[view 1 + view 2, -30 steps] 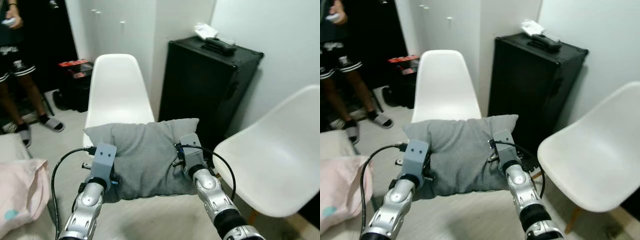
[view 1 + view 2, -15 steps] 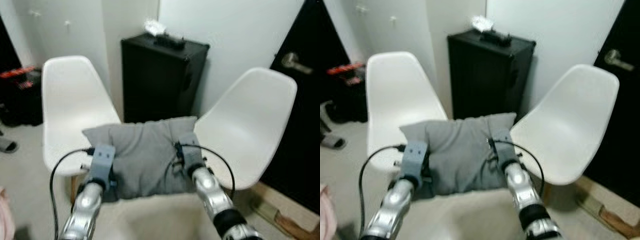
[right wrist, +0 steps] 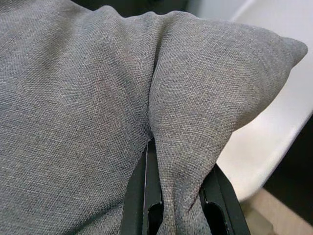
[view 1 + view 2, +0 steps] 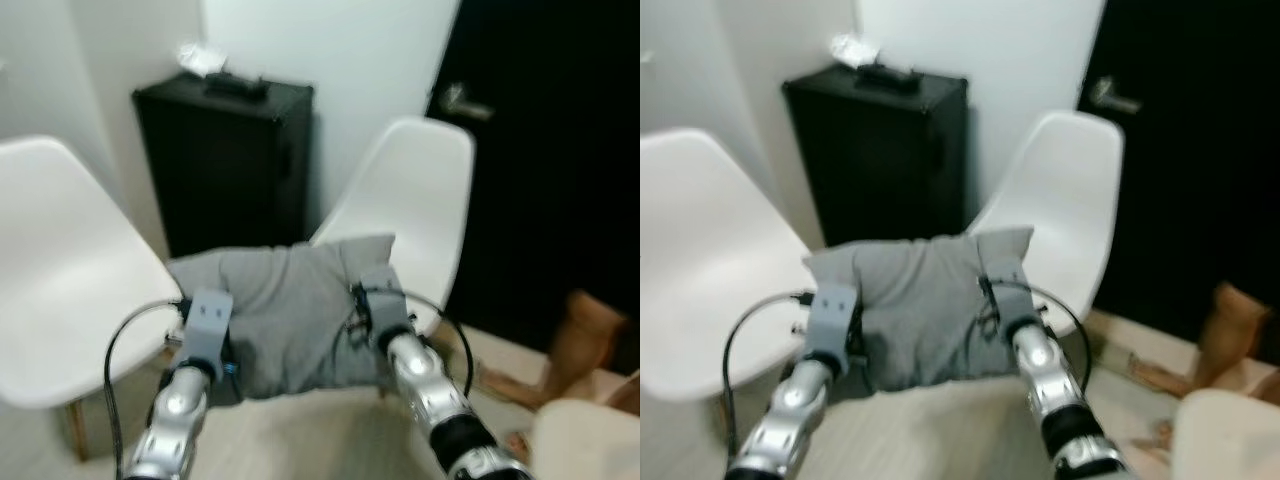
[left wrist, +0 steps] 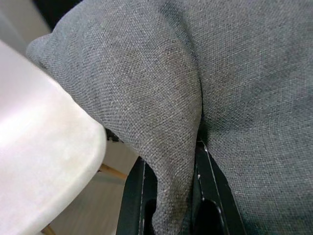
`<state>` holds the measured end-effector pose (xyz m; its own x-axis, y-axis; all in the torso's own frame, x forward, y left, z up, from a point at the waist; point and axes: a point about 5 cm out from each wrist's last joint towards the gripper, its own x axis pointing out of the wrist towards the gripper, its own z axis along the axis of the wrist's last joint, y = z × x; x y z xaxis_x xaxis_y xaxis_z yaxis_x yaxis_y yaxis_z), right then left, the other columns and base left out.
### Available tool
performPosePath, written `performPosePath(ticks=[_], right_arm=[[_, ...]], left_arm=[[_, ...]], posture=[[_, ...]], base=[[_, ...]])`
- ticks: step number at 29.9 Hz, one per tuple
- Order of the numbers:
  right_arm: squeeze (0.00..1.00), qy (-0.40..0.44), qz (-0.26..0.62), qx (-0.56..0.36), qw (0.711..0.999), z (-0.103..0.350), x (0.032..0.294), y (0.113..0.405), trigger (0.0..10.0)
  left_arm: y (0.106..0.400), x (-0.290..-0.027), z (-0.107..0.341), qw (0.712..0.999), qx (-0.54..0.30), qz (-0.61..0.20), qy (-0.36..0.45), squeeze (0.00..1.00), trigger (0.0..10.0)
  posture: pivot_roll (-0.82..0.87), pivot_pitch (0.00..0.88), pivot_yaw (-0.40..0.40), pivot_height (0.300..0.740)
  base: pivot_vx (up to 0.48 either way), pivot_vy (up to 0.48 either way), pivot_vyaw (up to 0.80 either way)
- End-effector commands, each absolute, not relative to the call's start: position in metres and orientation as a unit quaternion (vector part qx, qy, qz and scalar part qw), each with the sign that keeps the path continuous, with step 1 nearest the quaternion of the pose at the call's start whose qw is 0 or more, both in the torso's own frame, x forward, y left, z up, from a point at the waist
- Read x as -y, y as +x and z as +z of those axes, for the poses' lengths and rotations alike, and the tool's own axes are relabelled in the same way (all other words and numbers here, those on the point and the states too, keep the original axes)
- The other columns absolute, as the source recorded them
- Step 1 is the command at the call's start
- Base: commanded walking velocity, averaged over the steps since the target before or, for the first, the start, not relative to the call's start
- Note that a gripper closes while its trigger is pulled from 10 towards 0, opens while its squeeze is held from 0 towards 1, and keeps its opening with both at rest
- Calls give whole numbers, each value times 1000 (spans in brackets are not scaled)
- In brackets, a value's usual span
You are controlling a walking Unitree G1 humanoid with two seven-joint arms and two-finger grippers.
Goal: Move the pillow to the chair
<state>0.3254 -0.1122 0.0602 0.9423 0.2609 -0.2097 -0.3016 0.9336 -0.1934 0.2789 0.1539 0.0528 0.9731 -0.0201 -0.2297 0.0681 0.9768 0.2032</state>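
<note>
Left eye view, carrying step: left gripper (image 5: 171,196) and right gripper (image 3: 178,191) fingers each pinch a fold of the grey pillow (image 4: 285,315), held aloft; next, lower it onto the chair (image 4: 415,200) at 1 o'clock.

Head views soft w/ motion blur throughout; edges of the black case (image 4: 225,165) and the chair (image 4: 405,215) right of it smeared, door handle right of the case barely resolved. Room light even, fairly bright, white wall behind the case near blown out. Door area right of the case goes nearly black, little detail. Wrist views sharp: pillow (image 5: 195,88) weave crisp, soft shading in its folds, chair seat beside it a bit overexposed.
</note>
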Motion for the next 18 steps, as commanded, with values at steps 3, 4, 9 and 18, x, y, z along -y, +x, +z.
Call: performPosePath(ticks=[3,4,9,18], right_arm=[[0,-123,172,-84,974,63,101,326,10000],[0,-123,173,-85,974,62,100,325,10000],[0,-124,184,-88,971,60,98,324,10000],[0,-136,207,-85,965,62,95,324,10000]], left_arm=[[283,-146,64,991,-91,-25,94,0,10000],[282,-147,63,991,-93,-20,91,0,10000],[279,-148,61,991,-93,-20,96,0,10000],[275,-154,59,992,-95,-3,82,0,10000]], posture=[[82,0,-36,721],[83,0,-51,721],[83,0,-73,721],[73,0,-89,721]], base=[[0,0,-800],[0,0,-800],[0,0,-800],[0,0,-800]])
